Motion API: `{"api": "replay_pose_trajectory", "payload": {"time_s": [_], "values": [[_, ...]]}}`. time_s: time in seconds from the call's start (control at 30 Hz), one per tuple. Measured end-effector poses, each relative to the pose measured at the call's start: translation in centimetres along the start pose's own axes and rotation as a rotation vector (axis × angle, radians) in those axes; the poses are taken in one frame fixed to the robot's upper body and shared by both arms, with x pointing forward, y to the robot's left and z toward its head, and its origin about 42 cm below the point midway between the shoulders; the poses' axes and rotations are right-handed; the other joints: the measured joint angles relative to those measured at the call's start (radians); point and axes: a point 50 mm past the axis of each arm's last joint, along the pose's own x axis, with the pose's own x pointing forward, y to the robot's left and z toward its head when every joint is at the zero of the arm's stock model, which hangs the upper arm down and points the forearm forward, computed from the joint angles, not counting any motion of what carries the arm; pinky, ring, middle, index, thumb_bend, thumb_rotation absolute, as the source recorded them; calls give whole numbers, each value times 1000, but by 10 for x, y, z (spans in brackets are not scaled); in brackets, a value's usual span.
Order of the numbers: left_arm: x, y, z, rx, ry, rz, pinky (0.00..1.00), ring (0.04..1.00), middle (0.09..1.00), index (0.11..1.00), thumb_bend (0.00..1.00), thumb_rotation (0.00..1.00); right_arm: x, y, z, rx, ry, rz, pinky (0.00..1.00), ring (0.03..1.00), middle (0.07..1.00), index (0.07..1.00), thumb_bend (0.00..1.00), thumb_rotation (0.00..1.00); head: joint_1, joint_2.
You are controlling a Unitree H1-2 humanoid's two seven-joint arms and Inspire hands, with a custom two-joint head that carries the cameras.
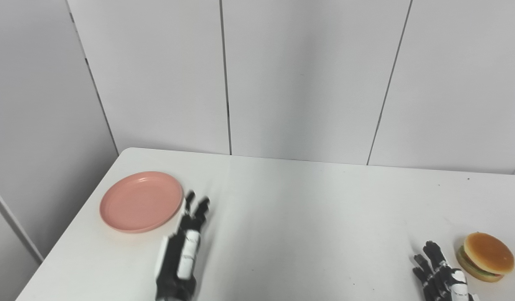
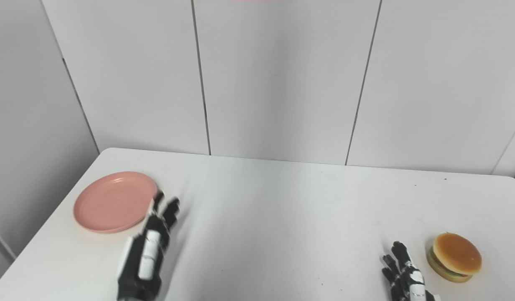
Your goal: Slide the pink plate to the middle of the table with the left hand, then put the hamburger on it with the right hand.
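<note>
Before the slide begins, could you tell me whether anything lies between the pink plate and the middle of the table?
Only the left hand itself, at the plate's right edge. Beyond it the table is bare; the hamburger sits far right.

A plain salmon-pink round plastic plate and a golden-brown-bunned hamburger sit on the white counter; both hands are black and white.

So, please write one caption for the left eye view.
Left robot hand beside the pink plate; right robot hand near the hamburger.
</note>
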Motion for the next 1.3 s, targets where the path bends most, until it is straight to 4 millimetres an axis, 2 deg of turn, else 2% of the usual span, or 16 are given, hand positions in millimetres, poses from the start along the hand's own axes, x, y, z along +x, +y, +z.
{"api": "replay_pose_trajectory", "payload": {"time_s": [0.1, 0.33, 0.43, 0.57, 0.67, 0.8, 0.9, 1.1, 1.17, 1.3], "values": [[23, 11, 24, 23, -72, 28, 980, 934, 897, 963, 885, 816, 0, 4, 0, -14, 2, 7, 937, 932, 956, 919, 782, 1000, -6, 3], [32, 27, 29, 12, -56, 83, 960, 923, 881, 945, 893, 768, 0, 7, -1, -9, 4, 3, 930, 923, 940, 894, 782, 1000, -15, 5], [49, 44, 42, 29, -90, 116, 964, 935, 892, 934, 890, 737, 0, 9, -1, -7, 6, 1, 919, 921, 938, 888, 770, 1000, -21, 3], [70, 65, 58, 54, -138, 145, 962, 938, 895, 939, 834, 727, -1, 11, 0, -5, 4, 1, 907, 912, 928, 884, 753, 1000, -34, -6], [77, 79, 57, 75, -121, 159, 975, 951, 911, 942, 836, 713, -1, 13, 1, -3, 1, 6, 908, 911, 928, 883, 746, 1000, -37, -8], [89, 107, 51, 40, -91, 197, 998, 956, 919, 920, 875, 682, -1, 13, 1, 0, 1, 7, 912, 918, 939, 896, 743, 1000, -37, -9], [100, 131, 51, 17, -76, 201, 964, 950, 920, 899, 888, 678, -1, 13, 1, 1, 0, 10, 902, 912, 937, 895, 735, 1000, -28, -2], [113, 157, 53, 57, -78, 141, 890, 939, 923, 856, 886, 729, -2, 12, 2, 5, 0, 9, 917, 924, 946, 901, 744, 1000, -6, 0], [118, 166, 45, 53, -59, 124, 870, 930, 916, 831, 883, 744, -2, 11, 3, 7, 4, 11, 928, 935, 955, 908, 756, 1000, -6, 2], [123, 184, 31, 41, 4, 130, 861, 930, 926, 851, 912, 755, -3, 11, 3, 14, 18, 12, 937, 938, 955, 909, 770, 1000, -2, 5]]}}
